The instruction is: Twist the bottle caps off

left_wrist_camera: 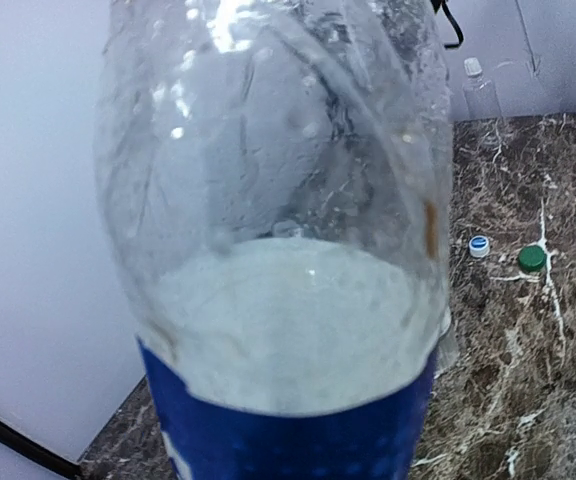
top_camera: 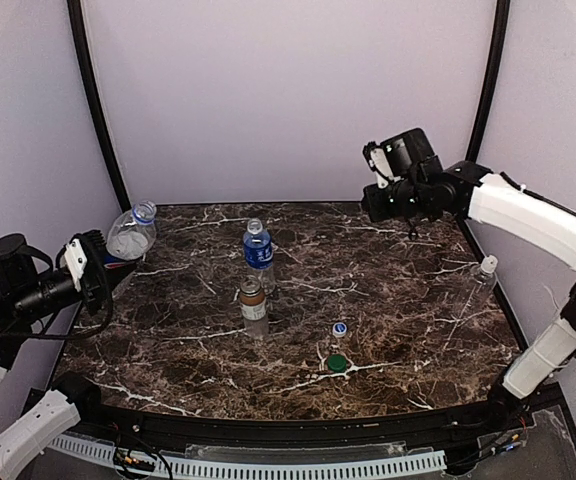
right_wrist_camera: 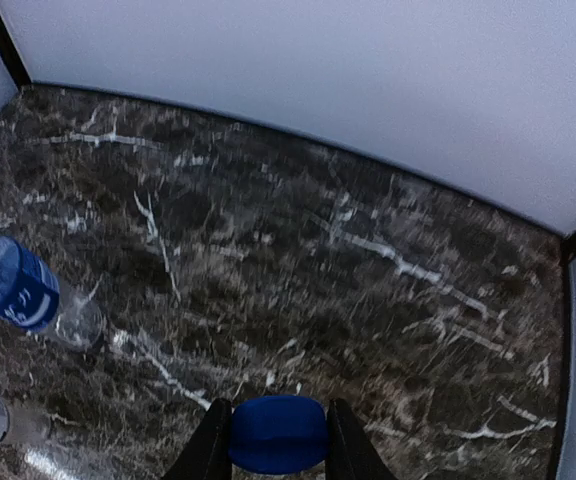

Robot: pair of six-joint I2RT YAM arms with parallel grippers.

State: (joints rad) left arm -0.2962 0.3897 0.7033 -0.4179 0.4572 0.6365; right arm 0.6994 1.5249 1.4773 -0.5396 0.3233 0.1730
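My left gripper (top_camera: 106, 266) is shut on the lower part of a clear bottle with a blue label (top_camera: 128, 238) and holds it tilted above the table's left edge. That bottle fills the left wrist view (left_wrist_camera: 288, 200) and hides the fingers there. My right gripper (top_camera: 411, 224), raised at the back right, is shut on a blue cap (right_wrist_camera: 279, 432). A second blue-label bottle (top_camera: 258, 250) and a short brown bottle (top_camera: 253, 305) stand mid-table. A white cap with a blue top (top_camera: 340, 328) and a green cap (top_camera: 337, 363) lie loose in front. A plain clear bottle with a white cap (top_camera: 483, 280) stands at the right.
The dark marble table (top_camera: 398, 300) is closed in by pale walls at the back and sides, with black poles in the back corners. The loose caps (left_wrist_camera: 479, 246) (left_wrist_camera: 532, 258) also show in the left wrist view.
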